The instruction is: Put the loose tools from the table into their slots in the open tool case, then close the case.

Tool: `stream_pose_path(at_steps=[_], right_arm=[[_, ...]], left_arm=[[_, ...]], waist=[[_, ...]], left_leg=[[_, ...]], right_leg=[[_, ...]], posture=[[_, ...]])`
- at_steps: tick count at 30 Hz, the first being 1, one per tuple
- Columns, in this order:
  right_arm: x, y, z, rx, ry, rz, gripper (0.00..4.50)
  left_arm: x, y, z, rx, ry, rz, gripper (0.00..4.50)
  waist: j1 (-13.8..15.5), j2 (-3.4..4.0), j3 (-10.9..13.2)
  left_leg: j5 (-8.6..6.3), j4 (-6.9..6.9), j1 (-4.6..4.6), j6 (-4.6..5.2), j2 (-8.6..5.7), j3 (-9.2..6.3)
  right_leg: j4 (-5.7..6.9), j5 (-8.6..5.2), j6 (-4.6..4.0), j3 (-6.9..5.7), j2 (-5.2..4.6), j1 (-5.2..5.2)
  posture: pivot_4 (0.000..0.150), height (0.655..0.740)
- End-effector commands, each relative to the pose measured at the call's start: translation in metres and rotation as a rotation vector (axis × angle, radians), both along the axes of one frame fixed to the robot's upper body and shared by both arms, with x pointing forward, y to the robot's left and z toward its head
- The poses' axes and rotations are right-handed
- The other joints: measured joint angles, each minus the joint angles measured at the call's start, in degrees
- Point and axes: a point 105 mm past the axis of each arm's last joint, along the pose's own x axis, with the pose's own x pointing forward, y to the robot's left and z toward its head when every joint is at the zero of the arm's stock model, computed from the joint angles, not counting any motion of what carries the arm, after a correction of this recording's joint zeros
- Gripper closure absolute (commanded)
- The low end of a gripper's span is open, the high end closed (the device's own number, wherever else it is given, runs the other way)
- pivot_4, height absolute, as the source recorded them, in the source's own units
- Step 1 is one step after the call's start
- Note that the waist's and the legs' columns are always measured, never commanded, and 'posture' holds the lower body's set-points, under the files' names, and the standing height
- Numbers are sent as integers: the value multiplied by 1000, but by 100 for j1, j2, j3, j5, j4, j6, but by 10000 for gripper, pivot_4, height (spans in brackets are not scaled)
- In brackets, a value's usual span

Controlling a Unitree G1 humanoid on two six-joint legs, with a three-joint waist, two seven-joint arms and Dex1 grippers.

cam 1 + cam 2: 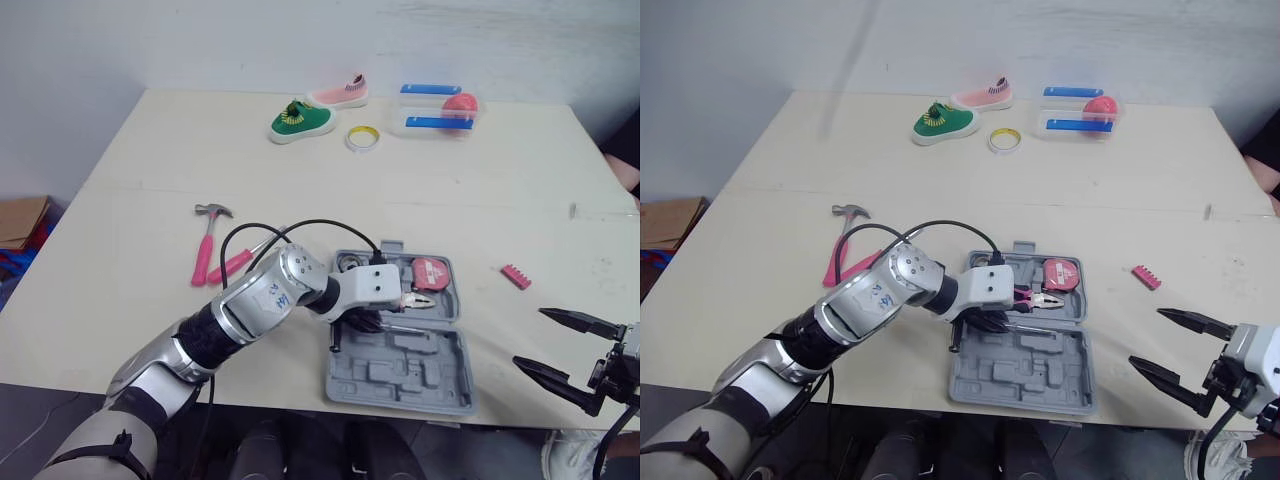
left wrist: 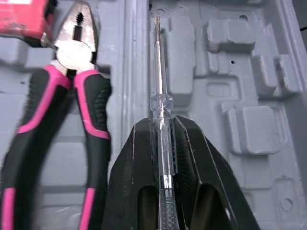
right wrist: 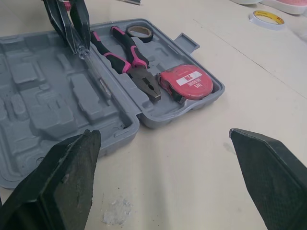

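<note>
Left jaws clamp the clear screwdriver by its handle, shaft over the empty half of the open case, just beside the hinge (pliers and tape measure lie in the other half). Whether the tip touches plastic is unclear. Right jaws gape wide over the table, right of the case.

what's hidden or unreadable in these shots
In the left eye view, the pink-handled tool beside the pink-handled claw hammer is partly covered by the left arm; type unclear.
In the left wrist view, the clear-handled screwdriver has its handle end cut by the picture edge, behind the left gripper clamping it.
There too, the red tape measure is cut off by the edge.
</note>
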Motion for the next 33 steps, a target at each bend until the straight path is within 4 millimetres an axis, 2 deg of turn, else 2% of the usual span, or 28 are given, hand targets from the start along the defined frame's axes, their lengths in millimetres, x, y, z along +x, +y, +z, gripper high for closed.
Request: stream_pose_path(at_steps=[1,11,17,23,24,25,29,31,33], right_arm=[[1,-2,8,-8,-39,-7,0],[-2,-2,4,2,-34,-20,0],[0,-1,3,12,-39,-19,0],[2,0,3,21,-35,-16,0],[2,0,3,20,-34,-15,0],[3,0,3,19,-33,-12,0],[5,2,7,20,-37,-5,0],[5,3,6,21,-34,-2,0],[5,3,6,23,-34,-3,0]], left_arm=[[-6,-2,6,-8,15,-25,44441],[1,3,-6,42,11,25,44441],[1,1,-5,16,8,38,44441],[-5,-8,8,-60,-29,-10,18689],[-5,-7,8,-51,-37,-19,12738],[-5,-4,14,-56,-53,-30,10502],[-7,2,33,-130,-59,-57,10502],[-10,3,42,-238,-54,-90,10502],[-5,3,51,-362,-135,-120,10502]], waist=[[-1,0,0],[3,0,0],[4,0,0],[6,1,0],[4,1,0],[0,1,-1],[-4,1,0],[3,2,-1],[3,3,-2]], left_leg=[[0,0,0,0,0,0],[0,1,0,0,0,-2],[0,2,0,0,0,-2],[0,3,0,0,-1,-2],[0,4,0,0,-1,-2],[0,4,0,0,-1,-2],[2,1,2,-3,2,-3],[2,2,2,-3,2,-3],[2,2,1,-3,1,-2]], right_leg=[[0,0,0,0,0,0],[1,0,0,0,-1,1],[3,0,0,0,-2,2],[3,0,0,-1,-1,2],[3,0,0,-1,-2,2],[3,0,0,-1,-2,2],[7,-1,-3,-1,1,1],[7,-2,-3,-2,-1,2],[3,-2,-3,-2,-4,2]], posture=[[1500,7400],[1500,7400],[1500,7400],[1500,7400],[1500,7400],[1500,7400],[1500,7400],[1500,7400],[1500,7400]])
